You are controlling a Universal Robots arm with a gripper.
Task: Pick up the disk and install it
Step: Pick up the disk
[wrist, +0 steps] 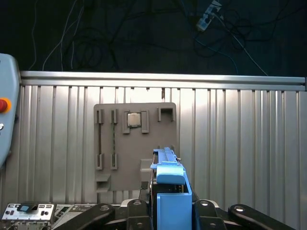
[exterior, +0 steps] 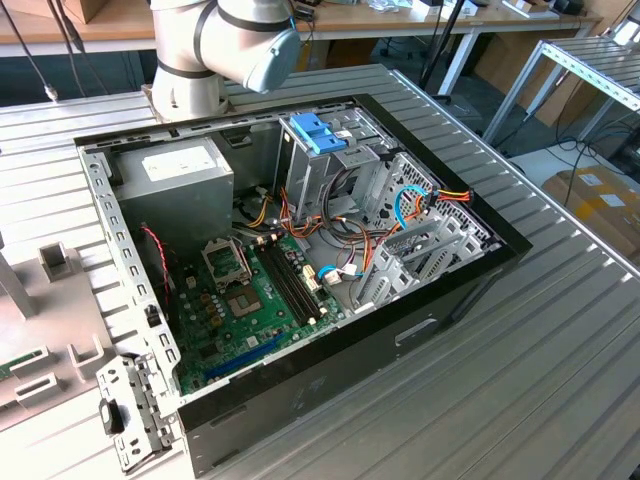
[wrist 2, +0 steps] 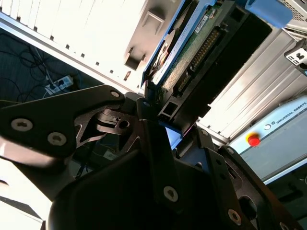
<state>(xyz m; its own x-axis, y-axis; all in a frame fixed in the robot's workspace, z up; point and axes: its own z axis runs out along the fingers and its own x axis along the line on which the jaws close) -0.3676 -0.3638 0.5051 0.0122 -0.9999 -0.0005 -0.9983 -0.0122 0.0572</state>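
In both wrist views my gripper (wrist: 169, 210) is shut on the disk (wrist: 169, 178). The first wrist view shows it edge-on, with bright blue rails and a blue end tab sticking out past the black fingers (wrist: 136, 207). In the second wrist view the disk (wrist 2: 192, 48) shows its green circuit board, a connector row and one blue rail, clamped at its end by my gripper (wrist 2: 158, 117). It hangs in the air above a ribbed metal table (wrist: 240, 143). The exterior view has the arm (exterior: 225, 40) at the back, behind the open computer case (exterior: 470, 285).
Inside the case are a drive cage with a pale-blue latch (exterior: 318, 130), a power supply (exterior: 180, 175), a motherboard (exterior: 240, 300) and loose cables. A grey fixture plate (wrist: 108, 153) holding a chip (wrist: 133, 120) lies below the disk. A pendant with a red button (wrist 2: 253, 140) sits nearby.
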